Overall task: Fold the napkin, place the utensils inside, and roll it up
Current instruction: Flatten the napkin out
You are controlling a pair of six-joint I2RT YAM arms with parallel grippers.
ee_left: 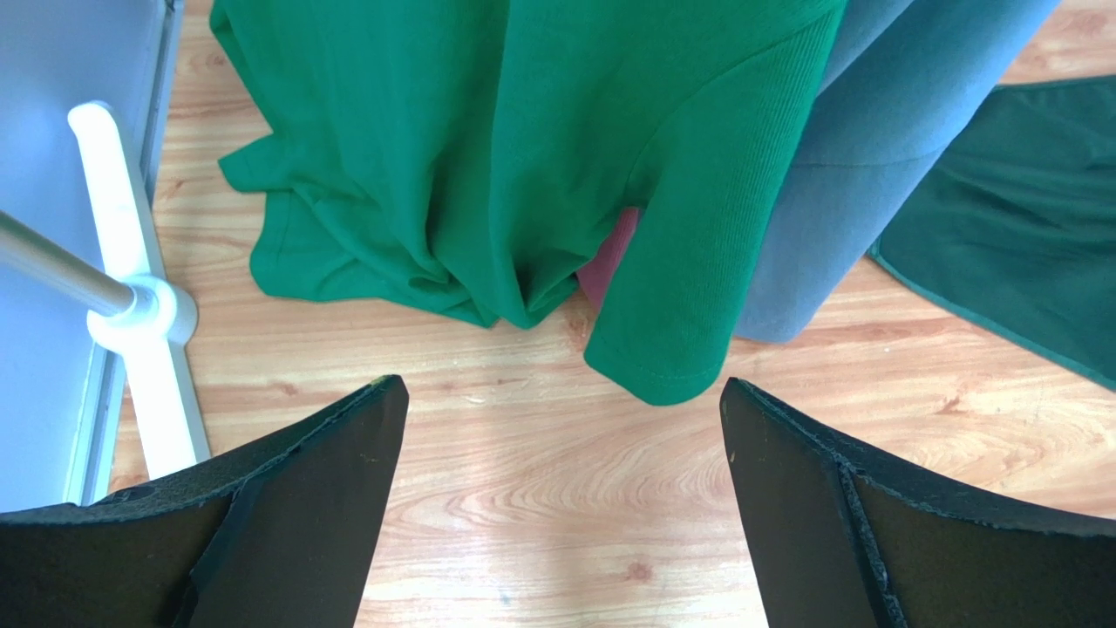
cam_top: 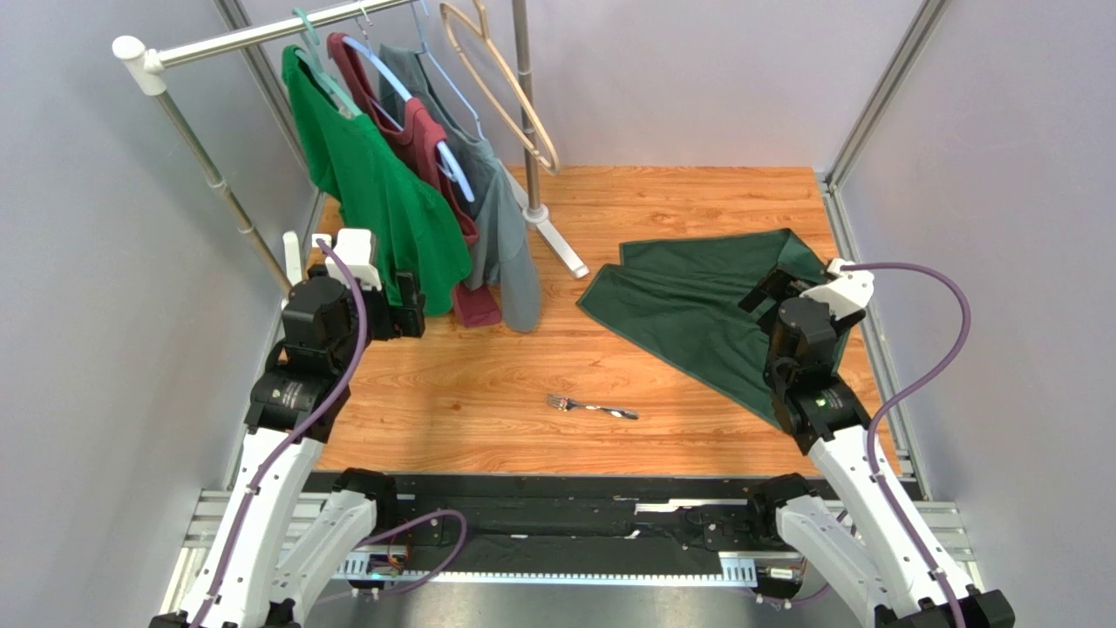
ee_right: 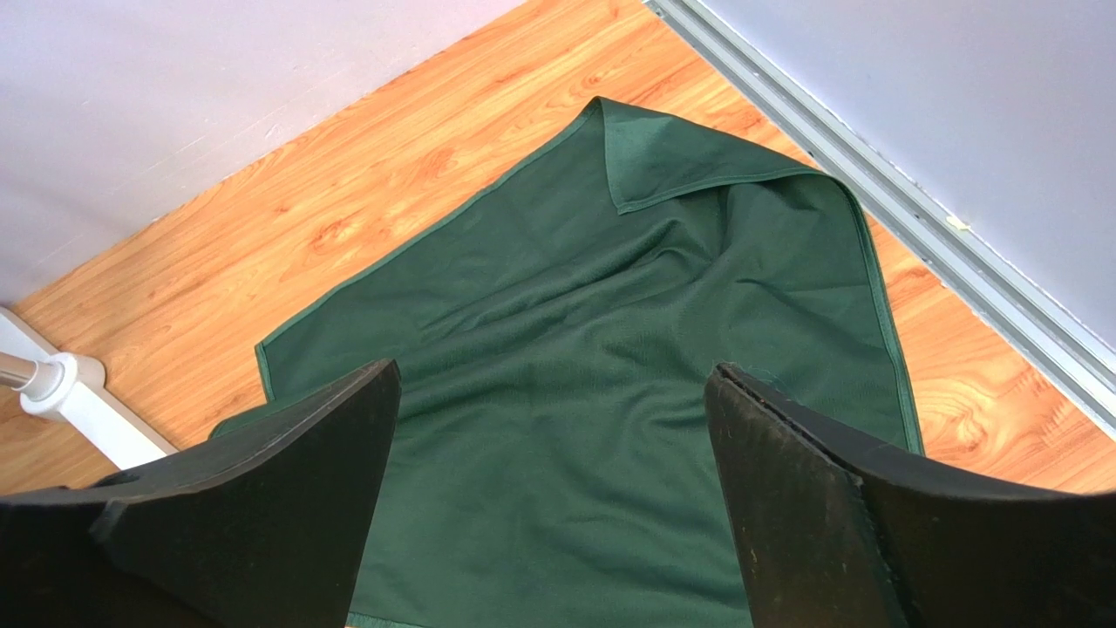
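The dark green napkin [cam_top: 688,304] lies spread and rumpled on the wooden table at the right, one far corner folded over [ee_right: 655,164]. A small silver fork [cam_top: 592,407] rests on bare wood near the front middle, apart from the cloth. My right gripper [ee_right: 550,393] hovers over the napkin [ee_right: 576,393], open, nothing between its fingers. My left gripper [ee_left: 563,406] is open above bare wood at the left, just in front of the hanging shirts. An edge of the napkin [ee_left: 1035,236] shows at the right of the left wrist view.
A clothes rack [cam_top: 223,50] at the back left carries a bright green shirt [cam_top: 373,183], a maroon one [cam_top: 426,138], a grey-green one [cam_top: 504,223] and empty hangers [cam_top: 504,85]. Its white foot [ee_left: 131,301] stands left of my left gripper. Grey walls and a metal rail [ee_right: 904,196] bound the table.
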